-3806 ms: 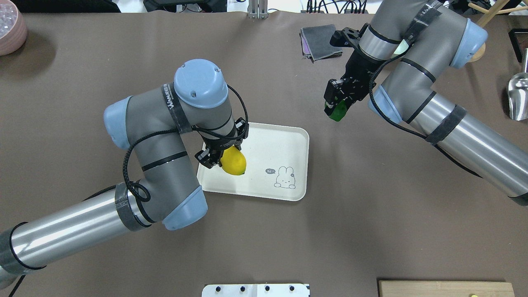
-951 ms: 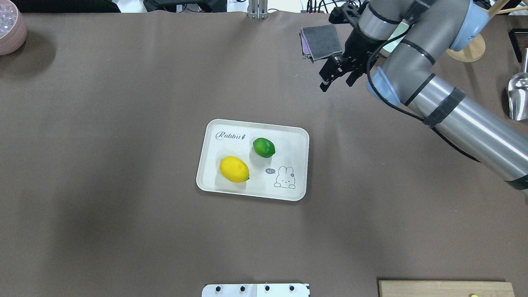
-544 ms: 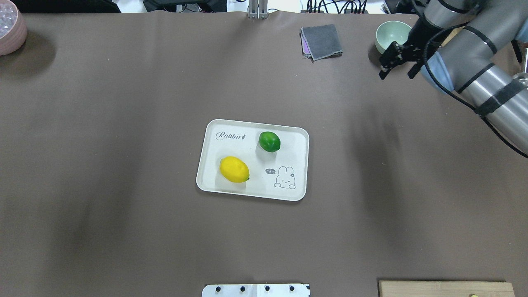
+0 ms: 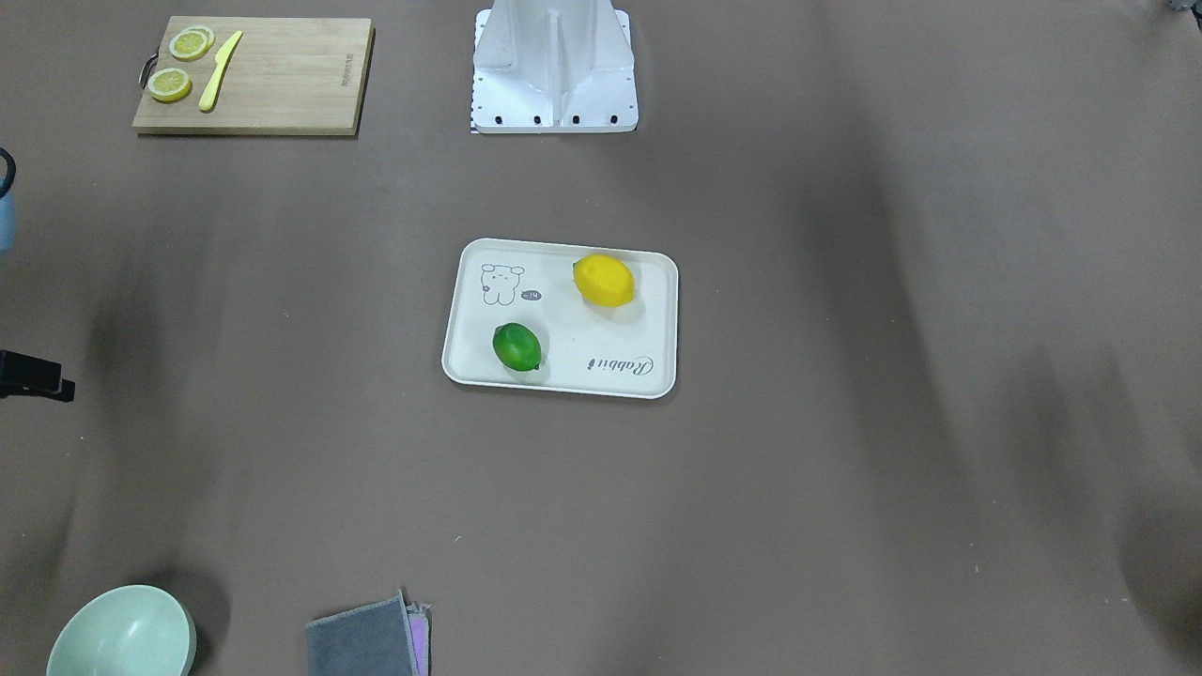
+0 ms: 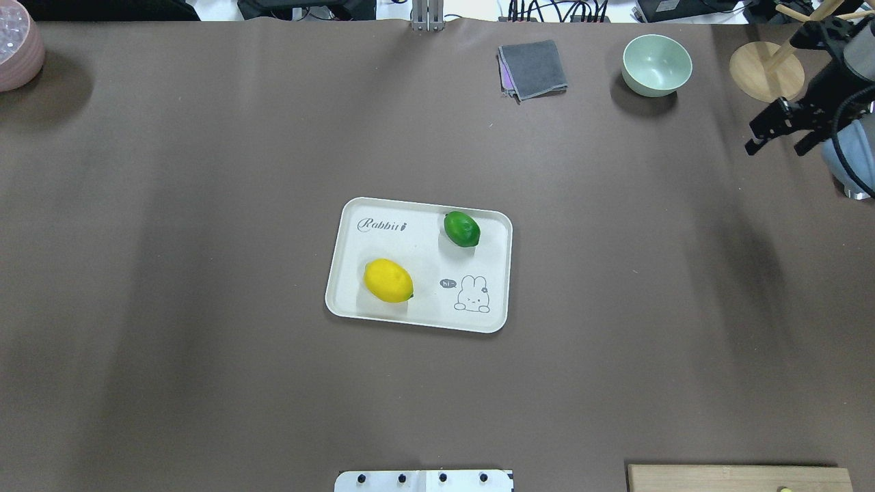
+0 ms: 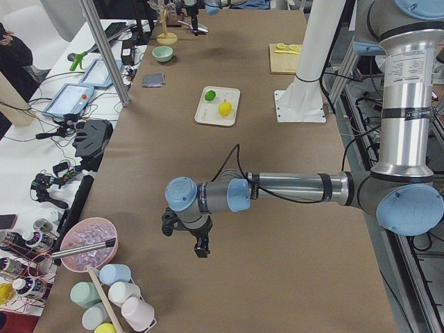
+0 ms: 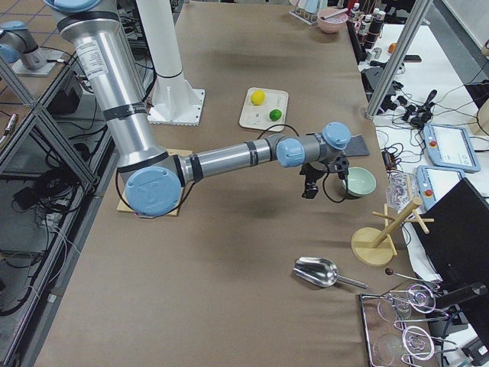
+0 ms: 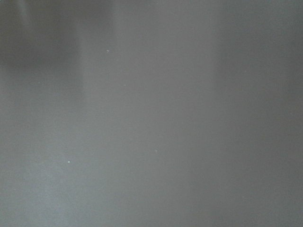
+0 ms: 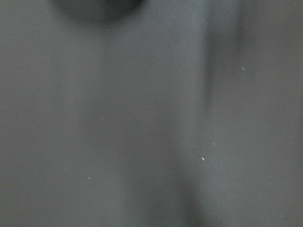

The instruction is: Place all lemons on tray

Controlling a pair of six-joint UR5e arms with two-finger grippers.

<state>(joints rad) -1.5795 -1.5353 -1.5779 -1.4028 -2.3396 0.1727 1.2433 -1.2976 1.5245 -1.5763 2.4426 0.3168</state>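
Observation:
The cream-white tray (image 5: 424, 311) lies at the table's middle. The yellow lemon (image 5: 387, 280) rests on its near left part and the green lemon (image 5: 462, 229) on its far right part; both also show in the front-facing view, yellow (image 4: 604, 280) and green (image 4: 516, 346). My right gripper (image 5: 776, 145) is open and empty, high at the far right, well away from the tray. My left gripper (image 6: 184, 241) shows only in the exterior left view, over bare table far from the tray; I cannot tell if it is open or shut. Both wrist views show only brown table.
A pale green bowl (image 5: 656, 65) and a folded grey cloth (image 5: 533, 68) sit at the far edge. A wooden stand (image 5: 765, 72) is beside the right gripper. A cutting board (image 4: 282, 84) with lemon slices and a yellow knife lies near the robot base (image 4: 554, 66). A pink bowl (image 5: 17, 51) is far left.
Both lemons were let go onto the tray. The left arm left the overhead view. The right gripper has pulled back to the far right. The green lemon has rolled right along the tray.

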